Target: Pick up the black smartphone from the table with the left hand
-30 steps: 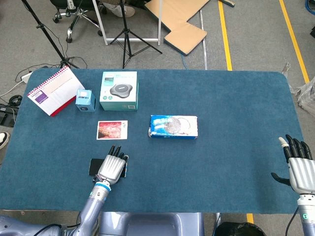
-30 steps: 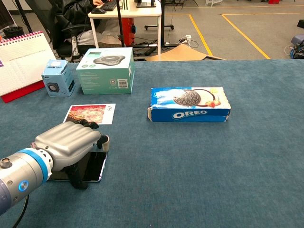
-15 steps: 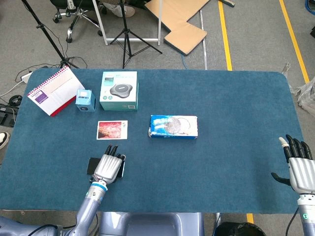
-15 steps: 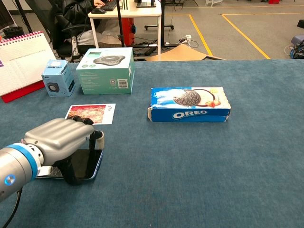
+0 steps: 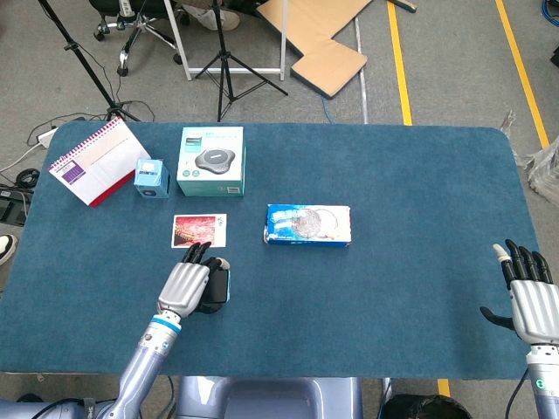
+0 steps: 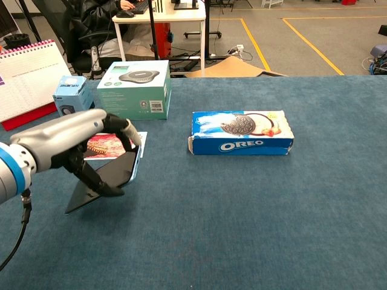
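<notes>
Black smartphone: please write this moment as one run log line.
left hand: grips black smartphone, tilted, lifted off table | right hand: fingers apart, holds nothing | Oreo box: flat on table

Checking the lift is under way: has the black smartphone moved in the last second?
Yes. The black smartphone, held by the left hand, has tilted up off the blue table and shifted toward the red photo card.

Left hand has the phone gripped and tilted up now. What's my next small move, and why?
Probably raise the left hand straight up a little. It grips the black smartphone tilted, far edge up, but the near corner looks at or just above the table. A short lift would clear it, away from the photo card behind.
</notes>
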